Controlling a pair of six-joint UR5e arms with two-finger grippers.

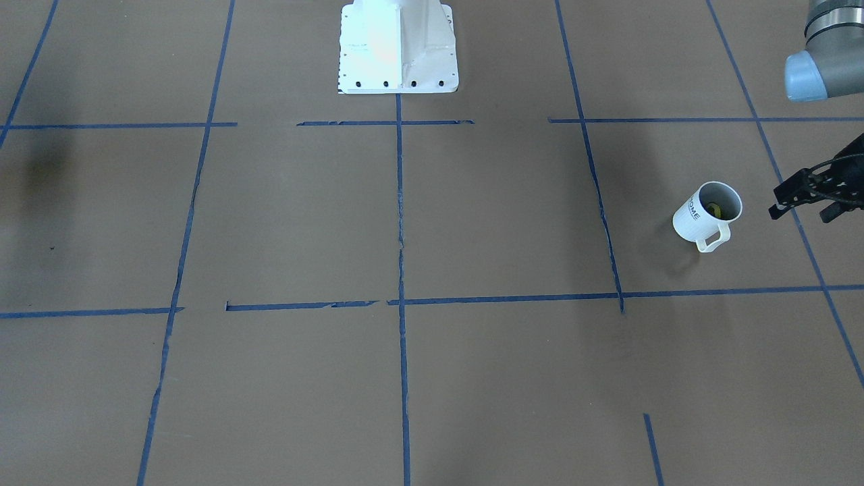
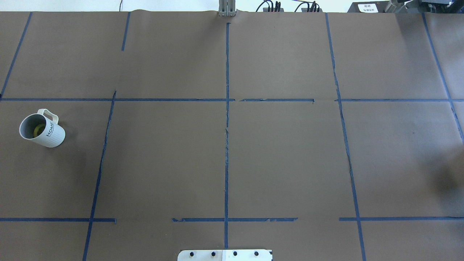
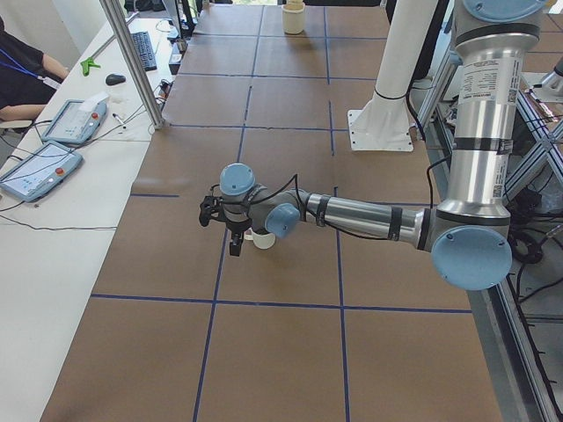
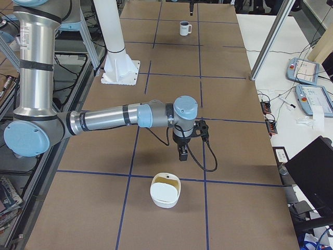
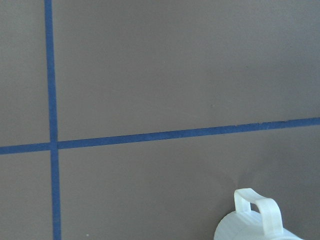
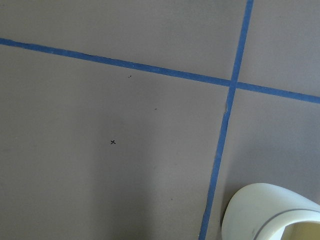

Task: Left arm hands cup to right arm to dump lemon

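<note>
Front view: the cup [image 1: 690,223] stands upright on the worktop [image 1: 405,202], the lemon [image 1: 714,211] inside it. The left arm [image 1: 820,67] hangs just beside the cup, jaws parted, empty, clear of the rim.

Overhead: the cup alone, handle turned away from the robot.

Right side view: the right arm [image 4: 104,120] is well apart from the cup; its jaws are open.

Left wrist view: the handle shows at the bottom edge.

Advice: pinch the wall away from the handle, lift level so the lemon stays in, and leave the handle free for the right arm.
</note>
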